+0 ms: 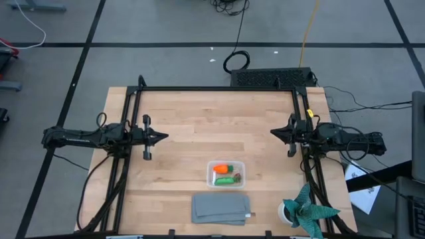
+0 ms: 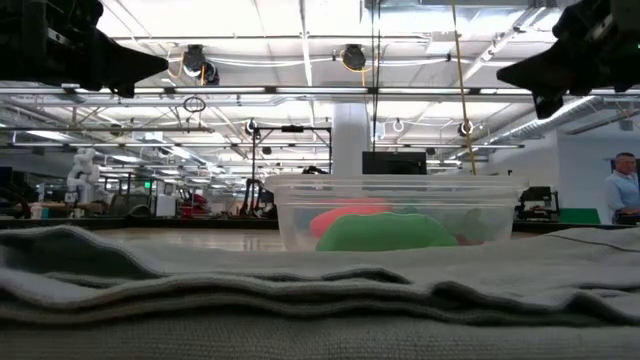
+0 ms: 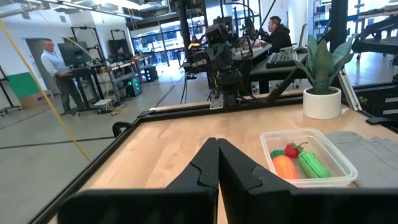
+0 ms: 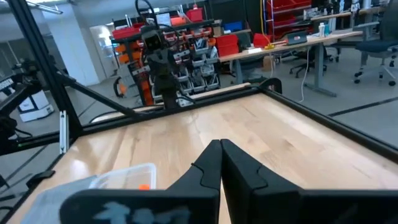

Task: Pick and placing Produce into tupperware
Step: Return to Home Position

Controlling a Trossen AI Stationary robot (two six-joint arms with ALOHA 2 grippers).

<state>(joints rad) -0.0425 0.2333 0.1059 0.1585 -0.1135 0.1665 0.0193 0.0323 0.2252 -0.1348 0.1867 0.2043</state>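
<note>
The clear tupperware stands on the wooden table, just beyond the grey cloth. Inside it lie the orange carrot, the green pod and a small red piece. In the low view the tupperware rises behind the cloth. My left gripper hovers shut at the table's left side, level and pointing right. My right gripper hovers shut at the right side, pointing left. Both are well clear of the container.
A white pot with a green plant stands at the table's near right corner. A dark metal frame runs along the table's edges. Bare wood lies between the two grippers. People stand in the room beyond.
</note>
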